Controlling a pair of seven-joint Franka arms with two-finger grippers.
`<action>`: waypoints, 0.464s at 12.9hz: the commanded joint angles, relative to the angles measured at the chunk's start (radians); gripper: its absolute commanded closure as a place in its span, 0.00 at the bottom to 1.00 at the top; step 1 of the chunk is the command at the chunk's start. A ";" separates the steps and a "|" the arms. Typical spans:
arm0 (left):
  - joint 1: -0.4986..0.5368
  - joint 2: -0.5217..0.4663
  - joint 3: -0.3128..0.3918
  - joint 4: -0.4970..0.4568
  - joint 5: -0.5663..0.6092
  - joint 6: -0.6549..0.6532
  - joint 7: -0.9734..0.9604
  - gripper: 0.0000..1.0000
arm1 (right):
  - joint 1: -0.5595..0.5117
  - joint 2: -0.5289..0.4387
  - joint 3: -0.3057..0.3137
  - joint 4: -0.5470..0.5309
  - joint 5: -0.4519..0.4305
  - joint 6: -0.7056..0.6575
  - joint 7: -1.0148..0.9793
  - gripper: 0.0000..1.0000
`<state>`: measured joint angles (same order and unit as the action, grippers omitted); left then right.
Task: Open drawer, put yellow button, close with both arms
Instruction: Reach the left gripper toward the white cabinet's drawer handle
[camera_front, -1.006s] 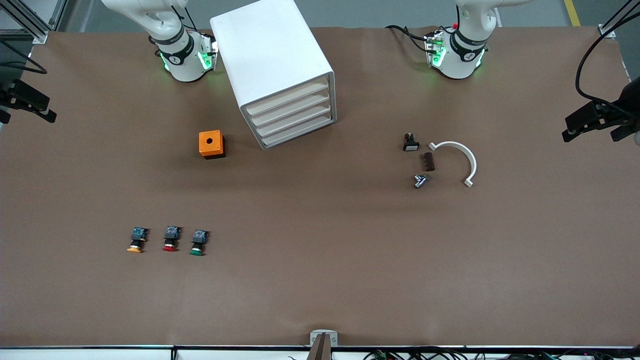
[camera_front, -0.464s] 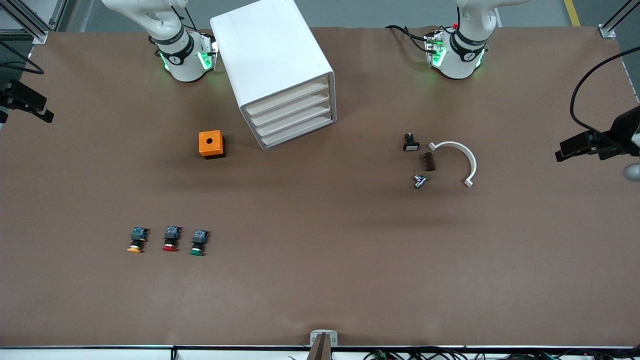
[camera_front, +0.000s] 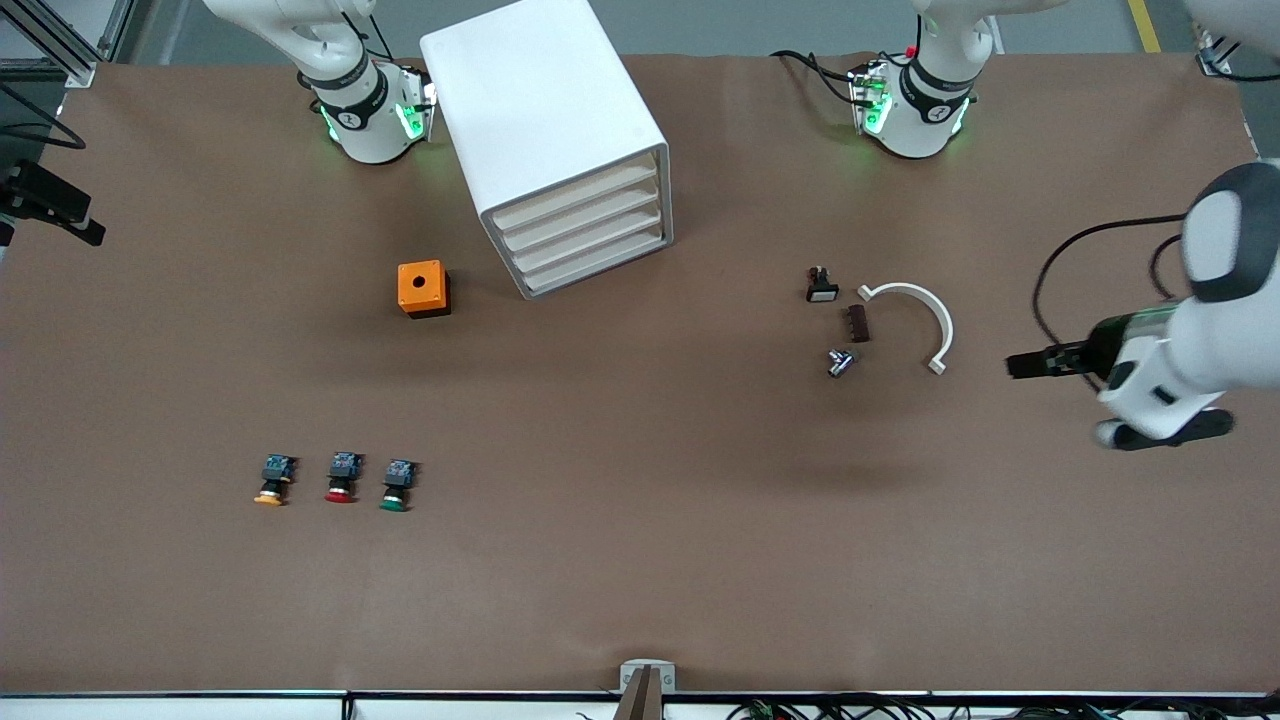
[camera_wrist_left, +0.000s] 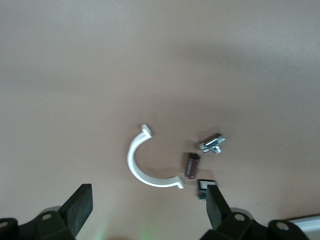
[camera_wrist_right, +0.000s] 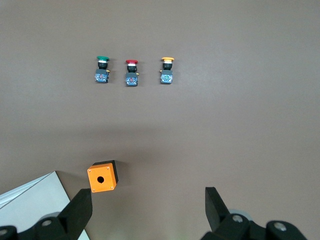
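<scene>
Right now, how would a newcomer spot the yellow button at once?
Start at the white cabinet, then come nearer the front camera, past the orange box, to a row of three small push-buttons. The yellow button ends the row toward the right arm's end; its neighbours have red and green caps.

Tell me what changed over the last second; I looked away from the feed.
The left arm's black two-finger pincer swung in from the table's edge, nearer the front camera, toward the white curved clip; its fingers are open and empty. The right pincer waits, open. The white four-drawer cabinet, all drawers shut, and the yellow-capped push-button stayed put.
</scene>
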<state>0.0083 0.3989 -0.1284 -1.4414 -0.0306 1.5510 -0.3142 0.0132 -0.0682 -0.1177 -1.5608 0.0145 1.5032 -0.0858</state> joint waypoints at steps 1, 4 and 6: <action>-0.082 0.043 0.001 0.024 -0.018 -0.006 -0.187 0.00 | -0.025 -0.010 0.016 -0.001 0.005 -0.004 -0.006 0.00; -0.166 0.078 0.003 0.029 -0.153 -0.008 -0.369 0.00 | -0.027 0.031 0.018 0.007 -0.007 0.005 -0.003 0.00; -0.185 0.110 0.000 0.026 -0.291 -0.022 -0.588 0.00 | -0.027 0.073 0.018 0.011 -0.007 0.023 -0.006 0.00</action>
<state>-0.1712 0.4755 -0.1318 -1.4380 -0.2282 1.5506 -0.7593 0.0123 -0.0404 -0.1174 -1.5627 0.0124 1.5098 -0.0860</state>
